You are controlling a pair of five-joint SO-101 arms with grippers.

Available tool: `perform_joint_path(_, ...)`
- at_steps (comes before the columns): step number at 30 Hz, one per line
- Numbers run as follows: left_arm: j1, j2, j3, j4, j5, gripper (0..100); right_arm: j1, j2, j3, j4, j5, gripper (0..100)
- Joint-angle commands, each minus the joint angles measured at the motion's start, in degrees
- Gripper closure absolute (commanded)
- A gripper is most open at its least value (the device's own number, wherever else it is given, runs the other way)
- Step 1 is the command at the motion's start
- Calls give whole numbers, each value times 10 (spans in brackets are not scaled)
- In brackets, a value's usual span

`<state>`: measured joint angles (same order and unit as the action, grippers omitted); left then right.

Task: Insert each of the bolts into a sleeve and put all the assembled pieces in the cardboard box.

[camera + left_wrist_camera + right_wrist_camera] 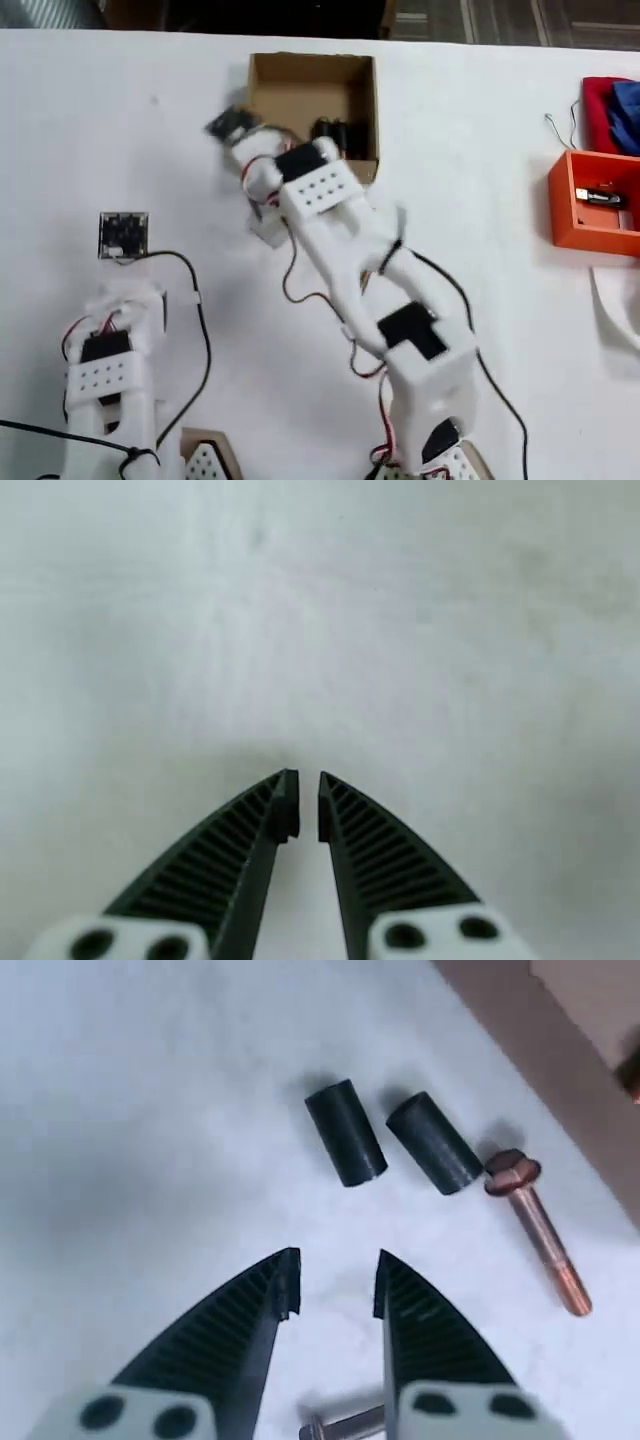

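Right wrist view: the right tool (338, 1280) hangs open and empty over the white table (150, 1080), its jaws a moderate gap apart. Beyond it lie two black sleeves (345, 1132) (433, 1143) side by side, not touching. A copper bolt (537, 1230) lies just beside the farther sleeve, its head toward that sleeve. A grey bolt (345, 1423) shows partly under the tool. The box (560, 1030) stands near these parts. Left wrist view: the left tool (309, 805) is nearly closed, with only a thin slit between the jaws. It holds nothing and sits above bare table, well apart from the parts. High view: dark pieces (337, 134) lie against the box wall nearest the arms, but their number cannot be told. Loose count: two sleeves, two bolts. The sleeves look light, rigid and smooth, and are likely to roll, so a grip across the middle of the barrel would suit. The bolts look stiff and dense, with a slim, slippery shank. They are best held on the shank close to the head, leaving the tip free to enter a sleeve.
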<state>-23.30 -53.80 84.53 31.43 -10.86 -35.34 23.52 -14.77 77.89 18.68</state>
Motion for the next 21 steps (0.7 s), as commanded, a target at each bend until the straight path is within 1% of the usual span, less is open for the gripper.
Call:
perform_joint_path(1, 5, -6, -4, -11, -4, 935, -3, 26, -15, -29, 55, 880)
perform_joint_path(4, 4, -6, -5, -11, -4, 935, -3, 59, -46, -41, 102, 888)
perform_joint_path(11, 4, -6, -5, -11, -4, 935, -3, 131, -139, -39, 163, 885)
perform_joint_path(15, 4, -6, -5, -11, -4, 935, -3, 174, -188, -36, 179, 885)
perform_joint_path(21, 4, -6, -5, -11, -4, 935, -15, 225, -230, -36, 178, 886)
